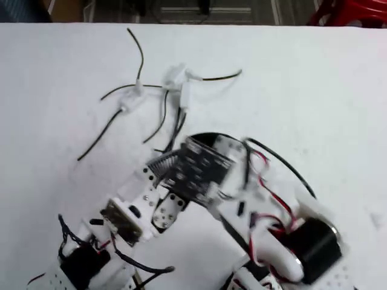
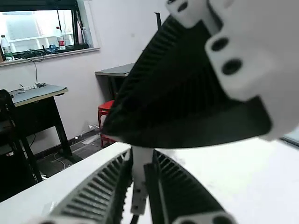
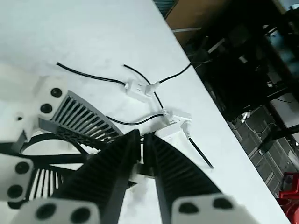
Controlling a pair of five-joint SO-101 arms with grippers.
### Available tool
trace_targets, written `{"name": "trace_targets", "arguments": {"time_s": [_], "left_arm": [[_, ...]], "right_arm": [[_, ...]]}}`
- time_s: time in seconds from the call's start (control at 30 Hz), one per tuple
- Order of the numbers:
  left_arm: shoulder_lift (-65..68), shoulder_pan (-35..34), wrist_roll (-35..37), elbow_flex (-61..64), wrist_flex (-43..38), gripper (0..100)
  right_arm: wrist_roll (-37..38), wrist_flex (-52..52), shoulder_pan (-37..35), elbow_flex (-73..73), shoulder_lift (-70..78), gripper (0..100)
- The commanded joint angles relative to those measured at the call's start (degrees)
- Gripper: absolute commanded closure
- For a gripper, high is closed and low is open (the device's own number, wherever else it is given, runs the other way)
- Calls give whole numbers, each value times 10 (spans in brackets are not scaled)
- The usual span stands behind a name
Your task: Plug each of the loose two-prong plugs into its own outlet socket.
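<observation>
With my left gripper (image 2: 140,161) clamped on a white connector (image 2: 138,186) over the table (image 1: 314,78) and the right gripper (image 3: 142,138) nearly closed just beside it, I would align both pieces straight, then push slowly, away from the other cords (image 1: 164,109).

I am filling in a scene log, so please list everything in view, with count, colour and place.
table: one, white, under everything.
plug and socket pieces: several, exact count unclear, white, grouped on the table beyond the grippers.
cords: several, black, trailing from those pieces.
held connector: one, white, clamped in the left gripper.
seat: one, red, past the table's far edge.
left gripper: one, black ribbed fingers, shut on the held connector.
right gripper: one, black, close beside the left gripper.
</observation>
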Motion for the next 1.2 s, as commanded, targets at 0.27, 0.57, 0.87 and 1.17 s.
{"name": "trace_targets", "arguments": {"time_s": [0.27, 0.57, 0.87, 1.17], "left_arm": [[-9, 1, 2, -17, -8, 976], [-9, 1, 2, -17, -8, 976], [-9, 1, 2, -17, -7, 976], [-9, 1, 2, -17, -6, 976]], "right_arm": [[14, -130, 121, 231, -111, 967], [41, -131, 189, 259, -111, 968], [78, -193, 241, 309, -110, 968], [80, -234, 284, 359, -116, 968]]}}
